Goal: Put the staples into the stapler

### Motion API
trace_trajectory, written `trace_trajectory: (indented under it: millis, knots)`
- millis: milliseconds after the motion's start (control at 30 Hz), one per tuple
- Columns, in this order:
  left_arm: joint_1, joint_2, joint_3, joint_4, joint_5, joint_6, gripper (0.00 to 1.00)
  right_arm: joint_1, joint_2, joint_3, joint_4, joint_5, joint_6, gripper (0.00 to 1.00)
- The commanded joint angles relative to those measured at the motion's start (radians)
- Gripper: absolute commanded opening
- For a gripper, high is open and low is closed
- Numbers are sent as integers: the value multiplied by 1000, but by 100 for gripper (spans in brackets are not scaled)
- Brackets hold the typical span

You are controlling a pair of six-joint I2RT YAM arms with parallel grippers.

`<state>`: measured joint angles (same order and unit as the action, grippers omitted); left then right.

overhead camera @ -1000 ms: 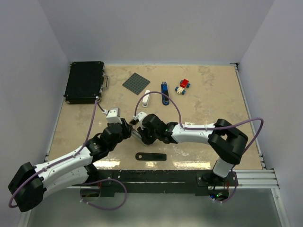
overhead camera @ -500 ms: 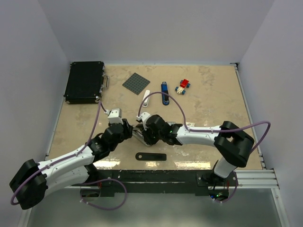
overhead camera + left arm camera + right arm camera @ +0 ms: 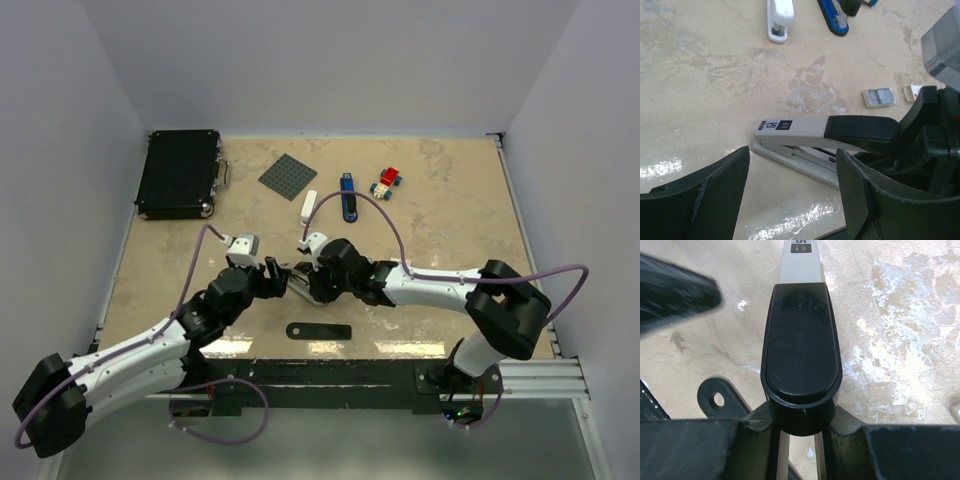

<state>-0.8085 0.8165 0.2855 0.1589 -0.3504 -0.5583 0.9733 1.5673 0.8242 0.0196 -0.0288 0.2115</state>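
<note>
Right tool grips the grey stapler, one of three; left tool stands wide.

Black-capped grey stapler, beige mottled table, black case, blue stapler, white stapler, grey staples

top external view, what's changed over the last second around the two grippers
The left gripper opened its jaws wide, and they now stand clear of the rear end of the grey-and-black stapler. The right arm's elbow swung rightward. The right gripper stays clamped on the stapler's black front end. The white stapler and blue stapler beyond have not moved.
</note>
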Motion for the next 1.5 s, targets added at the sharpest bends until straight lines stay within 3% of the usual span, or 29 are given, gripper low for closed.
trace_trajectory:
  millis: [0,233,367,533,800,1233,1467]
  knots:
    - [-6,-108,50,-8,-117,24,76,-12,-29,3,11,-14,-30,26]
    - [-4,-296,136,-98,-352,136,80,-12,-13,33,-68,-19,-40,38]
    - [-4,-372,184,-50,-452,315,81,-12,-32,58,-127,-19,-35,48]
    - [-4,-384,195,30,-492,495,82,-10,-56,168,-275,23,-34,59]
    - [-3,-387,165,54,-558,531,83,-5,43,391,-493,85,-31,64]
    - [5,-399,164,54,-585,509,83,31,241,613,-679,145,-31,59]
    - [22,-381,169,48,-562,500,83,38,280,621,-679,145,-38,31]
